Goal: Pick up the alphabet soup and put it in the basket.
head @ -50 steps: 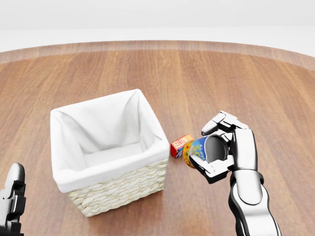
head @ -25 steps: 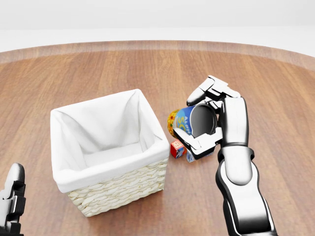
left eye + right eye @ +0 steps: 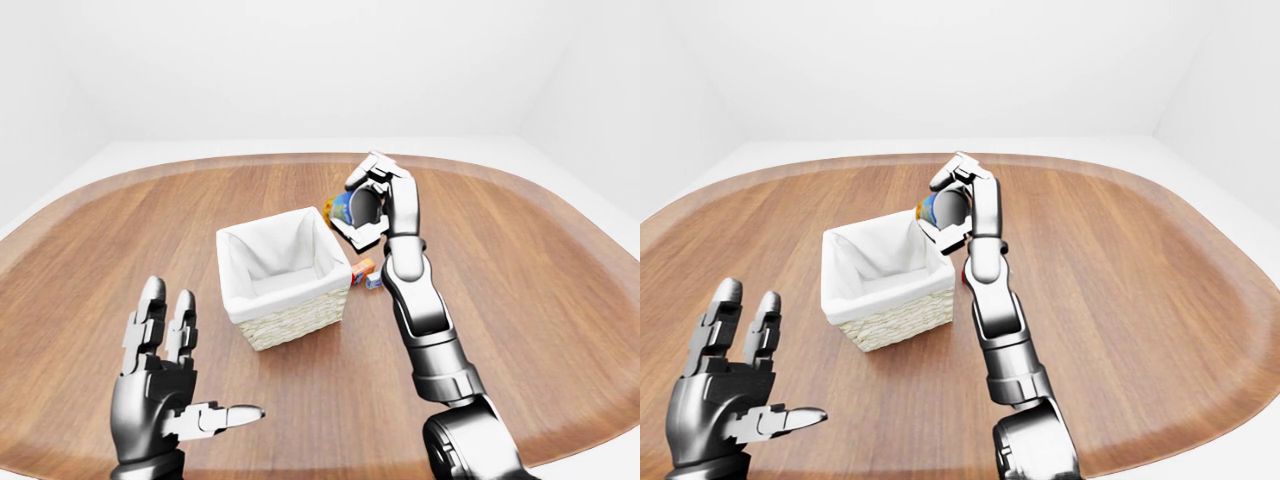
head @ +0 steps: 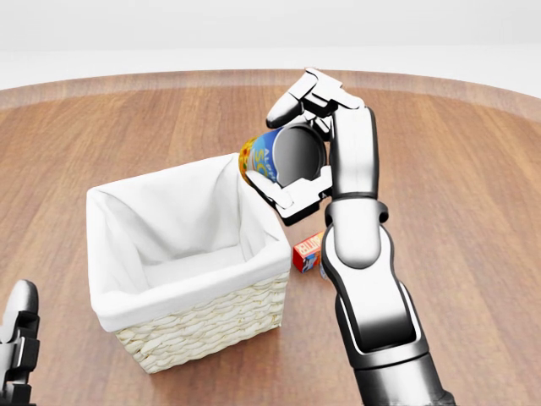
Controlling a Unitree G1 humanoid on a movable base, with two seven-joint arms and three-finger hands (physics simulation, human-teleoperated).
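Lifted since earlier, right hand (image 4: 300,156), fingers clamped on the alphabet soup (image 4: 260,162), reaches the basket (image 4: 190,330) rim; carry inward before releasing. Left hand (image 3: 165,385) spread.

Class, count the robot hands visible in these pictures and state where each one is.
2. The right hand grips the alphabet soup beside the basket; the left hand hangs open at lower left.

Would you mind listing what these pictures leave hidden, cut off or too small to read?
- Alphabet soup can: the right hand covers part of it in the head view; label only partly readable.
- Small red box: the print is too small to read, and the right arm hides the item beside it.
- Left hand: cut off by the head view's bottom-left edge.
- Basket: its far outer walls are hidden by its own lining.
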